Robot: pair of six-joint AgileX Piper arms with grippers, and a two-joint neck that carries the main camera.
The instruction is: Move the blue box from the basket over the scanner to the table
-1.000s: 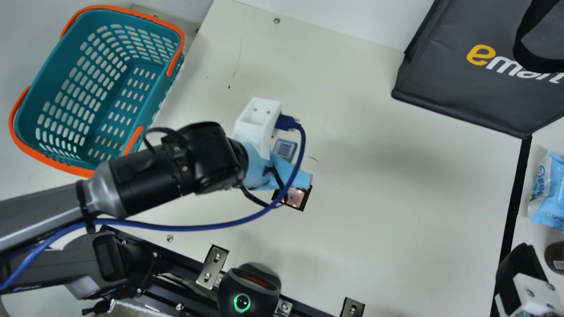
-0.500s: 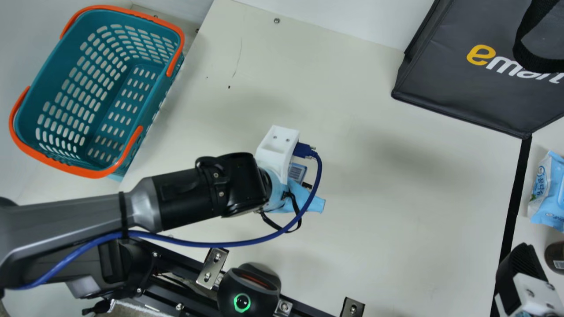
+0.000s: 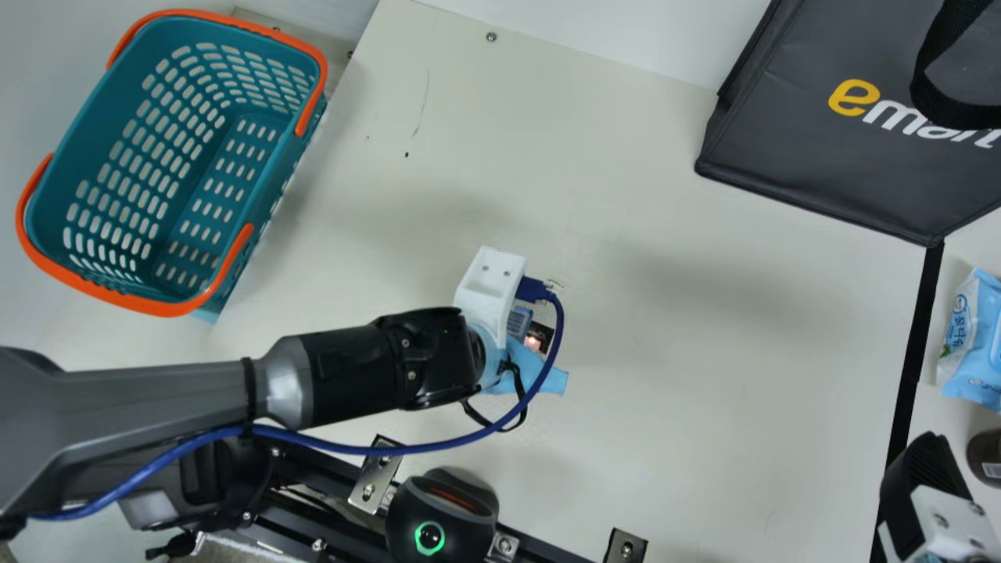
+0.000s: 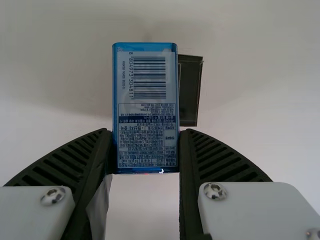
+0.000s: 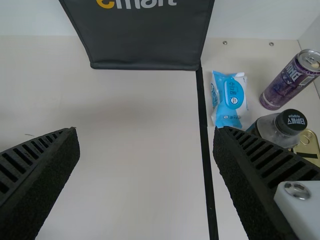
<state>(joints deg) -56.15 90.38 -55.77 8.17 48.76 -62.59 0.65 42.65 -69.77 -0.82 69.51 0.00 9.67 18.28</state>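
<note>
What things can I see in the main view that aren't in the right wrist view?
Main view: the green basket, a bit of the blue box, the curvy blue cable and the round green light.
Right wrist view: the purple can and part of a gold can.
Both: the black bag, the blue wipes pack, the table and my right gripper.

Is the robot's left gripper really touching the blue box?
Touching. The left wrist view shows the left gripper shut on the blue box, one finger against each side.
</note>
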